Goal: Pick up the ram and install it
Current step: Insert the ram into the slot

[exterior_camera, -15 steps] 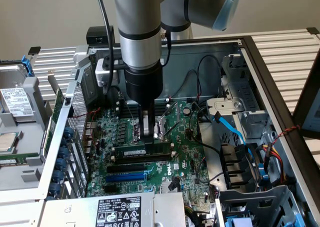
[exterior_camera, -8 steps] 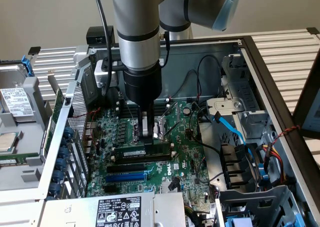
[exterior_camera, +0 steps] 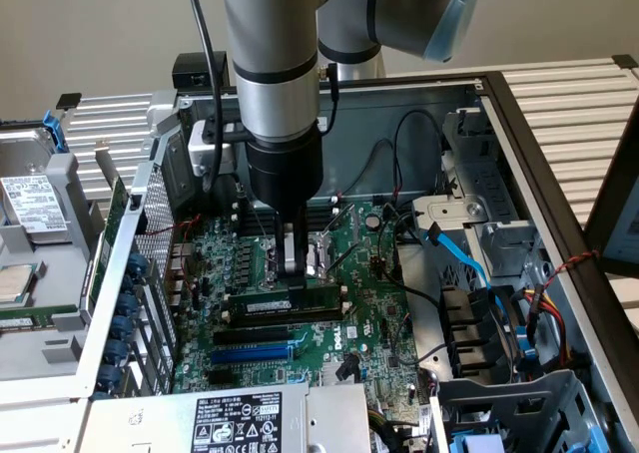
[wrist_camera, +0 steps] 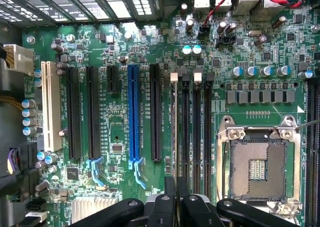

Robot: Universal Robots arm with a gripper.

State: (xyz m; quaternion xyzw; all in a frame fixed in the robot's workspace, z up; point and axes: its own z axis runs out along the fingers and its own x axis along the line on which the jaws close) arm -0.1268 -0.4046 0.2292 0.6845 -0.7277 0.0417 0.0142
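— Black-fingered gripper (wrist_camera: 175, 181) right under the wrist camera, yes? What is it doing?

— Clamped. Its two tips are pinched together on the ram (exterior_camera: 288, 301), the long thin green circuit-board stick with a white label strip. They take it by the upper edge near mid-length.

— And what holds everything?

— An open grey sheet-metal computer case (exterior_camera: 429, 96). Inside lies the big green motherboard (exterior_camera: 374, 273). A silver power supply box with a white label (exterior_camera: 235, 418) sits at the case's near edge in the exterior view. A grey drive cage (exterior_camera: 489, 184) with a bright blue cable (exterior_camera: 461, 258) takes the case's side on the exterior view's right.

— Where is the stick, and how does it run?

— About mid-board, standing on its long edge, between the bare silver processor socket (wrist_camera: 257, 164) and the long blue expansion slot (wrist_camera: 133, 114). Its long axis lies parallel to the black memory slots (wrist_camera: 207, 137), running from the case's bracket wall toward the drive cage (whether it is seated in a slot, I cannot tell).

— Anything crowding it?

— Thin black cables (exterior_camera: 396, 164) loop over the board's far corner near the cage, well apart from the stick. Twisted red-and-black wires (wrist_camera: 227, 9) hang at the board's edge. A black cable (exterior_camera: 207, 64) runs down beside the grey arm (exterior_camera: 270, 64).
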